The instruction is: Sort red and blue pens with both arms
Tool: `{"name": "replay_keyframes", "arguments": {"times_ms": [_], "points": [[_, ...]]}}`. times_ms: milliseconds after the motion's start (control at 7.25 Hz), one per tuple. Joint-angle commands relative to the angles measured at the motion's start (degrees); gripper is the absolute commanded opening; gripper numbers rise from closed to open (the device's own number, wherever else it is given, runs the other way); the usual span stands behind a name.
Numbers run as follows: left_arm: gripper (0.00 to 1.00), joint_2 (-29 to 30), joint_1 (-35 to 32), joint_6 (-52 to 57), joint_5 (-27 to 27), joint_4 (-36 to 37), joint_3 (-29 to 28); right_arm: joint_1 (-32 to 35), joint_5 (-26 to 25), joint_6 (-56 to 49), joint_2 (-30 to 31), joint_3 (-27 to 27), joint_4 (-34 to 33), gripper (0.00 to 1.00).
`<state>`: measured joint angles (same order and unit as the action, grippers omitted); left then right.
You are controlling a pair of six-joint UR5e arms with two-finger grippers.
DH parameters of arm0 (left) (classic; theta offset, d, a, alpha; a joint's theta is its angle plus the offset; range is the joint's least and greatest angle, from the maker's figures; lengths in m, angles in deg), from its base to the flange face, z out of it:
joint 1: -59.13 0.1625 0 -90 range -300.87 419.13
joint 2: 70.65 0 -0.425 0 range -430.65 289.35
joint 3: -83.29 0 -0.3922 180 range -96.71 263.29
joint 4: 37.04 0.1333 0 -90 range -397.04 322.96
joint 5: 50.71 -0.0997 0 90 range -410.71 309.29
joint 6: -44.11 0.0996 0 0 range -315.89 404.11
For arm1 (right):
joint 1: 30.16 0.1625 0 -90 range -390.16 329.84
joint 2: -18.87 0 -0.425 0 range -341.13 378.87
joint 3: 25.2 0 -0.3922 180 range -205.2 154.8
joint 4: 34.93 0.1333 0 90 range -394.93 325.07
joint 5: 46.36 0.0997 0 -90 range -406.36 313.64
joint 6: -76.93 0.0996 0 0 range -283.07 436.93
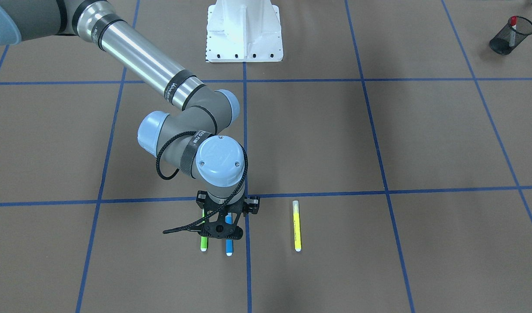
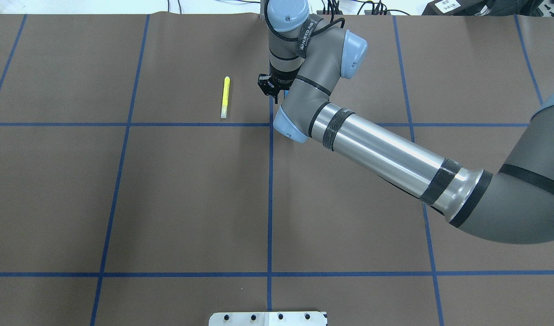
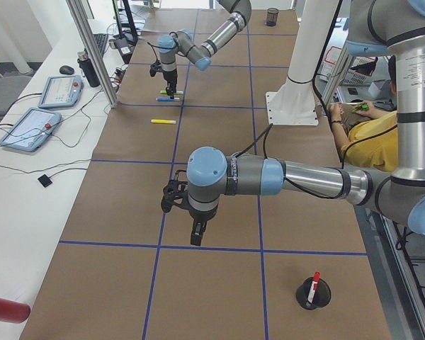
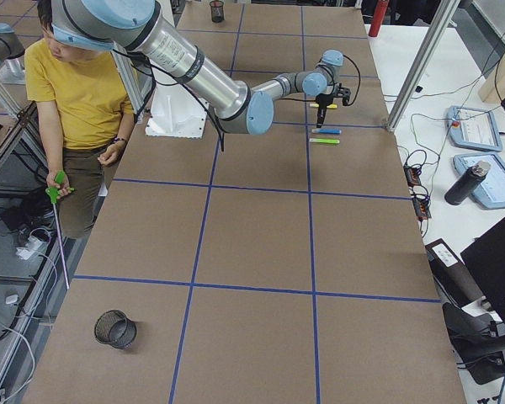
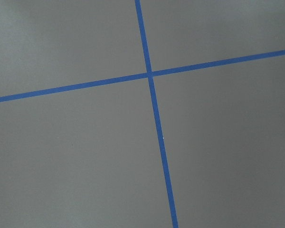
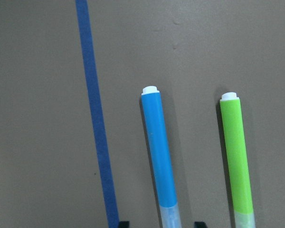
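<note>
Brown paper tabletop held three lying markers: one blue-barrelled pen, half hidden lower centre beneath the right gripper, its jaws spread, one green marker, one yellow marker. One red-capped pen stood upper right in a black mesh cup. I could not tell the left gripper state.

I'm looking at a table covered in brown paper and gridded with blue tape lines. Along one long edge runs a white bench with two teach pendants, cables and aluminium posts. A person in a yellow shirt sits by the opposite edge.

Bright, even light (soft shadows), sharp.
</note>
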<state>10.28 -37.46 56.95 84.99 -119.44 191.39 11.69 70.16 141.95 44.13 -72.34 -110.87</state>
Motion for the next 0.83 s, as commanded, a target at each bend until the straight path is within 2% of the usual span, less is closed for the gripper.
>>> {"name": "replay_keyframes", "arguments": {"times_ms": [0, 690], "points": [[1.0, 0.02, 0.0, 0.0, 0.0, -0.04, -0.09, -0.28, 0.29, -0.5, 0.4, 0.04, 0.08, 0.4], [1.0, -0.07, 0.0, 0.08, 0.0, 0.05, -0.09, -1.16, 0.37, -1.47, 1.28, -0.05, 0.17, 0.43]]}}
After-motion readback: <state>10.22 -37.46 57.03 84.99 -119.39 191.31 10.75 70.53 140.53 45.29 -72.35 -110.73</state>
